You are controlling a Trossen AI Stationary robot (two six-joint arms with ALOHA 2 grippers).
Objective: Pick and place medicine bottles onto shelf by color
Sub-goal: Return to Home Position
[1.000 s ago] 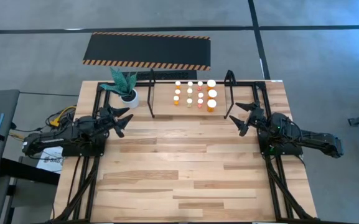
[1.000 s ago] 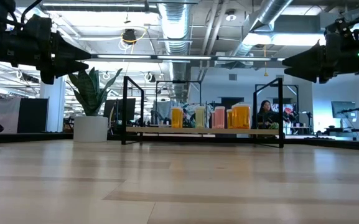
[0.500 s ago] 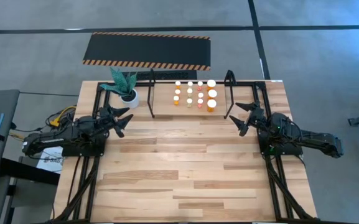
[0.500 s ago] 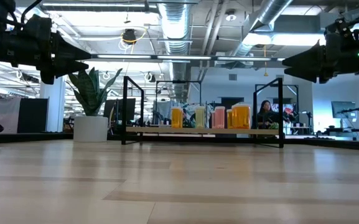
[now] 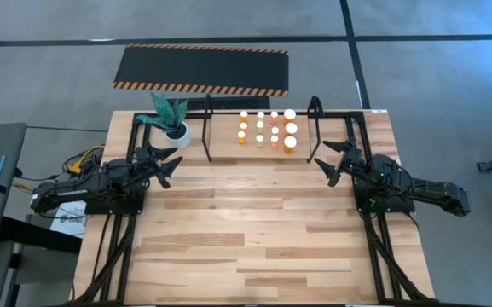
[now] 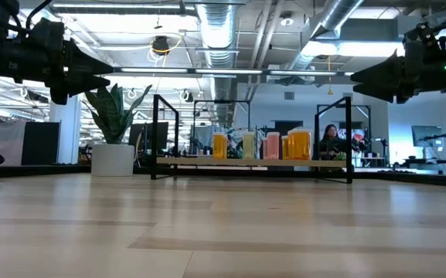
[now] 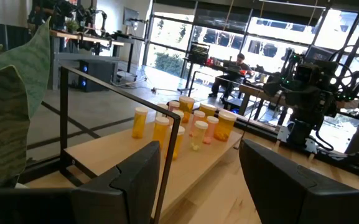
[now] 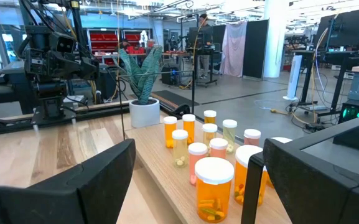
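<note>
Medicine bottles (image 5: 274, 126) unmoved on shelf (image 5: 208, 128), left gripper (image 5: 173, 168), right gripper (image 5: 327, 164) unchanged

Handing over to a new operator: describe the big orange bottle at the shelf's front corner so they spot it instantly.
Find the black-framed shelf at the table's far edge, beside the potted plant. At its end nearest the right gripper stand three large orange bottles in a line. Yours is the one closest to the table's middle, clearly wider than the small bottles beside it.

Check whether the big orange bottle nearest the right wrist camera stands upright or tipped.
Upright: the bottle stands on the shelf, white cap on top.
</note>
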